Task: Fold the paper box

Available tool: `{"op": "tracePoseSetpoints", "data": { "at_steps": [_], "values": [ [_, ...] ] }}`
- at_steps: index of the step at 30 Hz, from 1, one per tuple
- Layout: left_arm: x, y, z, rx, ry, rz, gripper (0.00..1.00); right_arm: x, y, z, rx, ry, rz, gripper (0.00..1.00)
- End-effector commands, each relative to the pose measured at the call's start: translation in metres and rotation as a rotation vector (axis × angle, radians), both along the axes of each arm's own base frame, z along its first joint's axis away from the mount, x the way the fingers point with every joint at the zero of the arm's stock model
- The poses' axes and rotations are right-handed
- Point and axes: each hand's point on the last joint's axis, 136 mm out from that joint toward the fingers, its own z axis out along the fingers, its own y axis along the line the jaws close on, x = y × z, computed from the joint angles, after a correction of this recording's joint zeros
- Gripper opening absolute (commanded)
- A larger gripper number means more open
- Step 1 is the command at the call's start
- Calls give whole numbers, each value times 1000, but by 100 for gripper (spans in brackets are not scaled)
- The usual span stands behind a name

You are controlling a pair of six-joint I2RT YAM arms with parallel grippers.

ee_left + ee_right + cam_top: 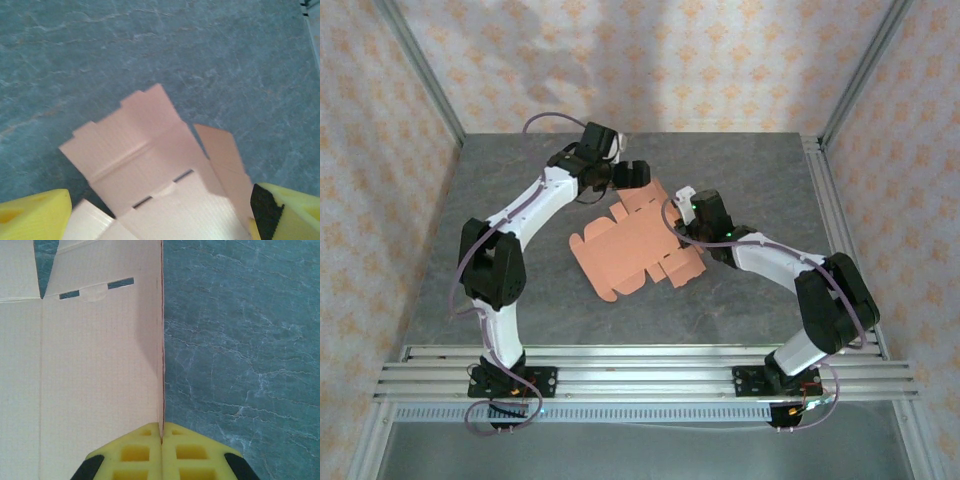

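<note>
Right wrist: paper box (80, 365) edge between clamped fingers (150, 442)

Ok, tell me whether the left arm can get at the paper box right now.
Probably yes: the left claw hangs open right over the paper box, with nothing between; the right claw pinches one edge.

The left arm (530, 205) and right arm (770, 262) are wearing white shells with chunky black joints, each trailing a looping mauve cable (548, 114). The right gripper (161, 430) is showing yellow fingers (135, 454) pocketed with square hollows.
</note>
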Motion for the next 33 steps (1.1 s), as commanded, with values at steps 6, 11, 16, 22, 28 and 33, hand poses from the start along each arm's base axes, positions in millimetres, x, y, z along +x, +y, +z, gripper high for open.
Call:
{"op": "tracePoseSetpoints", "data": {
  "at_steps": [6,11,16,22,28,33],
  "values": [
    [2,-37,25,34,-21,-72,84,1,-10,9,-142,-75,2,0],
    [12,-54,16,46,20,-131,76,2,-6,11,-159,-82,19,0],
    [19,-68,5,17,64,-175,63,3,-6,11,-181,-88,21,0],
    [14,-78,-7,-1,135,-200,52,5,-8,9,-213,-90,13,0],
    [-5,-78,-12,32,187,-228,51,4,-8,10,-207,-87,12,0],
    [-14,-78,-15,17,208,-236,51,6,-9,11,-211,-90,6,0]
  ]
}}
